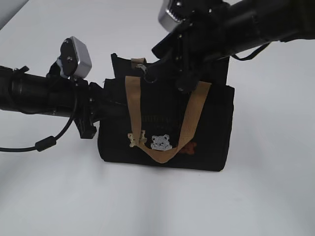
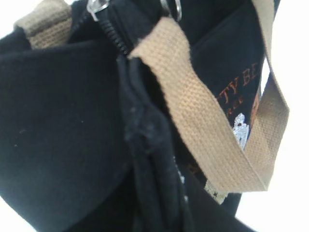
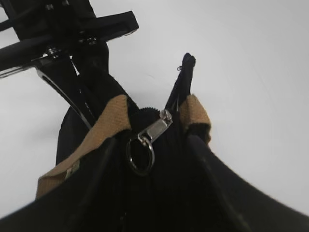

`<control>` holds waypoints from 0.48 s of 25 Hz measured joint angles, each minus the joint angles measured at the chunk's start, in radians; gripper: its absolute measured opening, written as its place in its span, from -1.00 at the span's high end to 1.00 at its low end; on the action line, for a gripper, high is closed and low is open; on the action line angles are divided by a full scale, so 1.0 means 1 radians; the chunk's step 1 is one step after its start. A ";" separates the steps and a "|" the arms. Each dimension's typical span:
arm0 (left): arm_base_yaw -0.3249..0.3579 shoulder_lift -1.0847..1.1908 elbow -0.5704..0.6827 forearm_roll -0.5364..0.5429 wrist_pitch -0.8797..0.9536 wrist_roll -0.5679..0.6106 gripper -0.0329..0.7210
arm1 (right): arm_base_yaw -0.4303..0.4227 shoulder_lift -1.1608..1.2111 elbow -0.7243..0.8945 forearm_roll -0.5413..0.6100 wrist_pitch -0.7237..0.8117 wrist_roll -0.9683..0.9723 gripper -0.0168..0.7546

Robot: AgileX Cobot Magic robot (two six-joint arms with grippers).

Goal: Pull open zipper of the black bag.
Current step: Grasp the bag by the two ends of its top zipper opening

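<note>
Up top, zipper runs along black bag mouth. Silver slider sits at one end, round ring hangs from it. Bag small, boxy, stands in middle of white surface. Tan strap loops down front, over little bear patch. Second tan strap just beside slider. Left fingers pinch bag's left side. Right fingers hover over top near ring, half spread; cannot tell if touching. Right arm hides bag's back edge.
</note>
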 joint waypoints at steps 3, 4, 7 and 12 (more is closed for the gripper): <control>0.000 0.000 0.000 0.000 0.000 0.000 0.73 | 0.036 0.046 -0.024 -0.021 -0.038 0.000 0.04; 0.000 0.000 0.000 0.000 0.000 0.000 0.73 | 0.046 0.052 -0.024 -0.032 -0.045 0.000 0.04; 0.000 0.000 0.000 0.000 -0.001 0.000 0.73 | 0.061 0.061 -0.025 -0.062 -0.061 -0.001 0.14; 0.000 0.000 0.000 0.002 -0.001 0.000 0.73 | 0.063 0.061 -0.029 -0.068 -0.079 0.000 0.69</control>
